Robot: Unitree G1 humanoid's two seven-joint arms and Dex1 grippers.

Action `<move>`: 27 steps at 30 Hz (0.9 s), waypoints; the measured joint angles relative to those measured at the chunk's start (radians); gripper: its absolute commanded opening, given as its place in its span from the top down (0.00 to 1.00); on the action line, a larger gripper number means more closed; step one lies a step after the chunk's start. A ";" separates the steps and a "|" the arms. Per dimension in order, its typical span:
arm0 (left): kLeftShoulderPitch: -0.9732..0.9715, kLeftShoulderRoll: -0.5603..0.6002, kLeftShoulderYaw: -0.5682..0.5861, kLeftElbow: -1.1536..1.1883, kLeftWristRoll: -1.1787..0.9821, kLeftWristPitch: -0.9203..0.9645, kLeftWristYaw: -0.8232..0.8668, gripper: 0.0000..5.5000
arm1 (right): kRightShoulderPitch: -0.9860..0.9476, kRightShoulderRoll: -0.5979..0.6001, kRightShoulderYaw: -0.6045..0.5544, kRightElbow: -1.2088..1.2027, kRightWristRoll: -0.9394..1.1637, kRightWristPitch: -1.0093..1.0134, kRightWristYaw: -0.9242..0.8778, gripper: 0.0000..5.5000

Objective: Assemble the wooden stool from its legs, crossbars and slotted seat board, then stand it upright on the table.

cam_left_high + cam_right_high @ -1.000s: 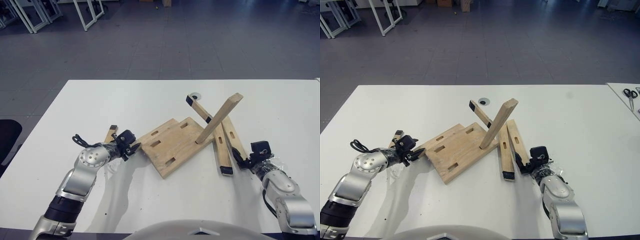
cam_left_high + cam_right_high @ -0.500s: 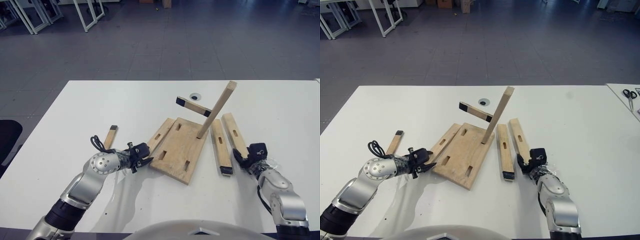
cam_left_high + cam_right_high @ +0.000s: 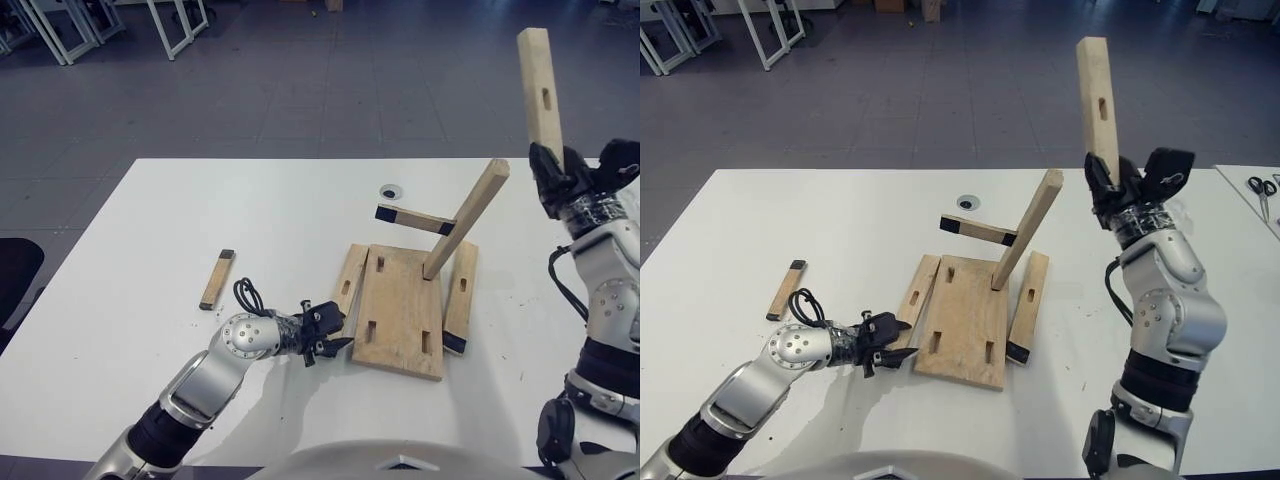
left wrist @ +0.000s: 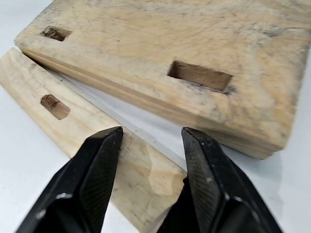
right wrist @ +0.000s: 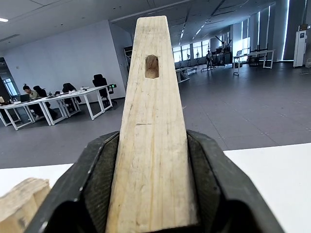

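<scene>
Silver jointed arms [image 3: 212, 372], black cable [image 3: 245, 292] looped behind left hand [image 3: 338, 336], black ribbed fingers [image 4: 97, 170], possibly clear wrap [image 3: 597, 210] on right wrist

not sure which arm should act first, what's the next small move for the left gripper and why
Probably drag the flat leg away from the seat board with the open left gripper. Its fingers are open, one over that leg's near end, the other in the gap by the seat board. The right gripper holds a second leg upright in the air.

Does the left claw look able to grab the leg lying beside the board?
Probably yes. The left claw is open at the near end of the leg, one finger over it, the other beside it, and the board leaves a small gap alongside.
</scene>
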 measured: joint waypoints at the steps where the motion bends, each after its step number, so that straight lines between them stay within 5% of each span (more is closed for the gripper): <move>1: -0.014 -0.007 -0.003 0.022 0.002 -0.009 0.008 0.59 | -0.015 -0.001 -0.010 0.003 0.010 0.000 -0.003 0.63; 8: -0.102 -0.162 -0.103 0.173 0.033 -0.046 0.027 0.59 | -0.264 -0.006 0.040 0.046 0.079 0.008 0.000 0.63; 16: -0.156 -0.193 -0.028 0.288 0.055 -0.072 0.105 0.59 | -0.237 -0.001 0.115 0.035 0.140 0.030 0.101 0.63; 23: -0.111 -0.095 0.407 0.131 -0.251 0.124 0.025 0.59 | -0.058 -0.007 0.136 -0.044 0.316 0.102 0.279 0.63; 27: -0.214 -0.206 0.637 0.111 -0.594 0.351 0.051 0.59 | 0.039 0.004 0.179 -0.105 0.433 0.168 0.354 0.63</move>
